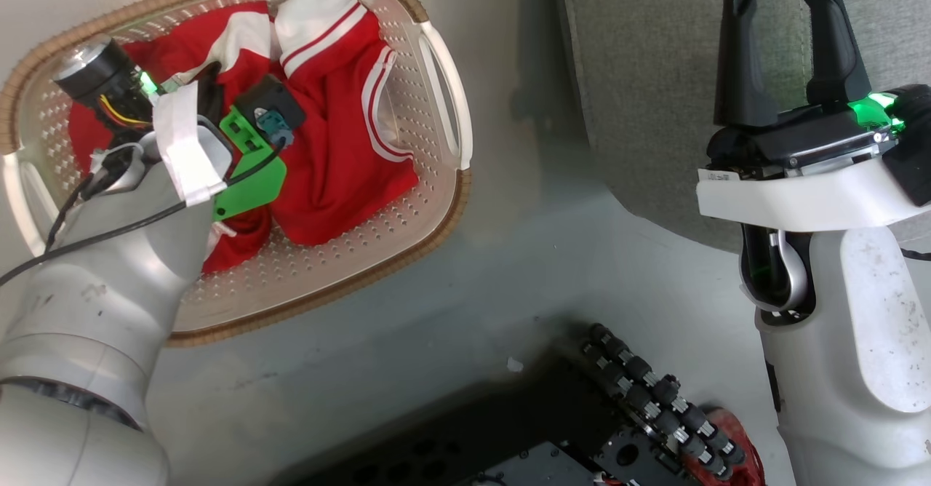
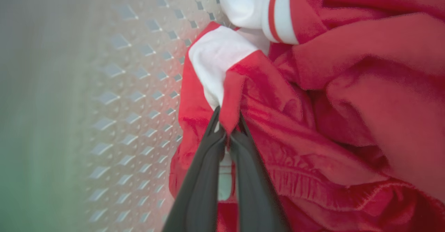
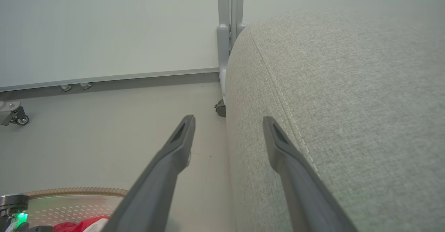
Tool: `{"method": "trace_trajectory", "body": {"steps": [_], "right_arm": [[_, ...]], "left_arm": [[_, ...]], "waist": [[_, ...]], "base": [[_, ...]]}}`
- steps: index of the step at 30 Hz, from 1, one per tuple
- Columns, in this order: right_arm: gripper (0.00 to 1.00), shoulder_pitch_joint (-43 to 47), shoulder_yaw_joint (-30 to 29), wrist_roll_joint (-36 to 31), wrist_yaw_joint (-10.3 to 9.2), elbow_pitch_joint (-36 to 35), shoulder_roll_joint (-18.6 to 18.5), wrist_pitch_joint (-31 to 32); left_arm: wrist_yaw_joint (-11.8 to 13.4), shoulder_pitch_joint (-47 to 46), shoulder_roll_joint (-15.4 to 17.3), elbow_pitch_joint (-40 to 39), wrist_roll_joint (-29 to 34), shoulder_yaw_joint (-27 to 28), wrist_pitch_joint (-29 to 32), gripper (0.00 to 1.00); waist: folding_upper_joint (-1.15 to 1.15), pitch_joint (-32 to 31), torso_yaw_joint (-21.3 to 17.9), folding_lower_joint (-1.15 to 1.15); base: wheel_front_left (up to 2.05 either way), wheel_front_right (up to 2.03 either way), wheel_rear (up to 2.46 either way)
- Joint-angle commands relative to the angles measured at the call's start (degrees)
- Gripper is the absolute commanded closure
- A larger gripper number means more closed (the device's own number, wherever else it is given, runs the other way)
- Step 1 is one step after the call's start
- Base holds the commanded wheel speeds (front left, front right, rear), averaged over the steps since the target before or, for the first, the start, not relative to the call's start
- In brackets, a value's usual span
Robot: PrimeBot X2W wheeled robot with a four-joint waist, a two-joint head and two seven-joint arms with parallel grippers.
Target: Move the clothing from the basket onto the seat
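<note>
grasp step on the go: left gripper (image 2: 227, 121) is down inside the basket (image 1: 444, 202), its two dark fingers pinched together on a fold of the clothing (image 2: 347, 103), right where a white band meets the red fabric. the rest of the red bundle lies heaped just beyond the fingertips and off to one side, all of it inside the basket, with the basket's perforated floor bare on the other side of the fingers. nothing red is on the seat (image 3: 347, 103) yet. right gripper (image 3: 229, 121) hangs with its fingers spread wide and nothing between them. one finger is over the seat's rounded edge near the stitched seam, the other is over the floor (image 3: 104, 127), and the basket's woven rim shows down by the base of that finger. my read: this is the pick of the first garment, early in the job, with the carry and the drop not yet done. next call is a clean lift to draw the fabric clear of the basket wall, then a swing across to the seat beside the right gripper. one to watch: the pinch is on a small fold, so the soft cloth could slip, and the other garment lies bunched against it and may ride up too.
</note>
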Motion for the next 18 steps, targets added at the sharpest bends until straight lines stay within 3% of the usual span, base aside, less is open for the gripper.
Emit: {"method": "trace_trajectory", "body": {"steps": [1, 13, 18], "right_arm": [[0.00, -0.5, 0.1, -0.5, 0.00, 0.3, -0.1, -0.2], [0.00, 3.9, -0.1, -3.2, 0.00, 3.5, -0.1, -0.2], [0.00, 6.8, 0.4, -4.7, 0.00, 5.1, -0.1, -0.2]], "left_arm": [[0.4, 0.8, -0.6, 0.1, -0.8, -0.1, -0.4, 1.00], [2.0, 8.2, -5.0, 0.1, -6.6, 2.5, -6.9, 1.00], [1.1, 13.0, -6.9, -0.6, -11.2, 5.0, -9.3, 1.00]], "waist": [[0.00, -1.4, 0.5, 0.00], [0.00, -14.9, 4.4, 0.00], [0.00, -22.4, 7.1, 0.00]], "base": [[0.00, 0.00, 0.00], [0.00, 0.00, 0.00], [0.00, 0.00, 0.00]]}}
